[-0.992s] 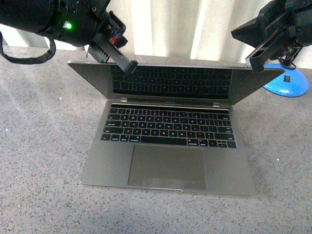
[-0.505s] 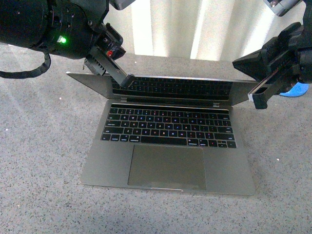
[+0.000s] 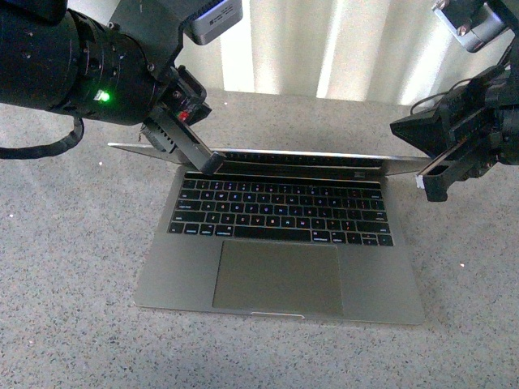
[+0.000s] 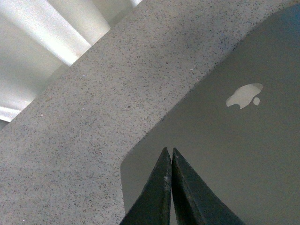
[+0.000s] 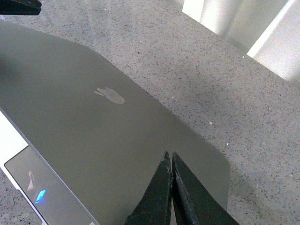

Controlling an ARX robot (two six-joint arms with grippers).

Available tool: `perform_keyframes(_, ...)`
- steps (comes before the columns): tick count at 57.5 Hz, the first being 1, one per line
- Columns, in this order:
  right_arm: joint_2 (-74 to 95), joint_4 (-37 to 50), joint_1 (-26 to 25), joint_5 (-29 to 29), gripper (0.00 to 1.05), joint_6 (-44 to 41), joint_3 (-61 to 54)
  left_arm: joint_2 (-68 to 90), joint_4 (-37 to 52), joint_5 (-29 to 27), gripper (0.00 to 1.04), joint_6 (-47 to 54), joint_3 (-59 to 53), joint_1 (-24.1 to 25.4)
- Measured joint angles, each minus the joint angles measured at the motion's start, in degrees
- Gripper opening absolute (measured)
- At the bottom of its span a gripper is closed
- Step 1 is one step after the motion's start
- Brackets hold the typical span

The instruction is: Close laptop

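Both pairs of jaws are pressed together with nothing between them. The laptop (image 3: 278, 275) lies on the bench (image 3: 65, 267), its lid (image 4: 234, 150) leaning low over the keys (image 3: 280, 212). The left jaws' tips meet one lid corner and the right jaws' tips the other, with the apple logo (image 5: 110, 95) between them.

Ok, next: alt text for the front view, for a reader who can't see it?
A grey laptop sits on a speckled grey table with its lid tilted far down over the keyboard, almost edge-on. The shut left gripper touches the lid's upper edge near its left end, the shut right gripper its right corner; pale curtains hang behind.
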Motion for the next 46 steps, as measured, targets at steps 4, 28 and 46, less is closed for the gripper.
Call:
perform_keyframes(4, 0.00, 0.57, 0.00, 0.02, 0.01, 0.63, -0.77, -0.35, 0.02, 0.31, 0.04, -0.90, -0.63, 0.00)
perform_keyframes(28, 1.75, 2.97, 0.39, 1.11, 0.01, 2.14, -3.56, 0.85, 4.96, 0.74, 0.04, -7.41, -4.26, -0.46)
perform_keyframes(46, 3.06, 4.26, 1.05, 1.64, 0.01, 2.71, -4.85, 2.54, 6.14, 1.01, 0.04, -8.79, -5.16, -1.46)
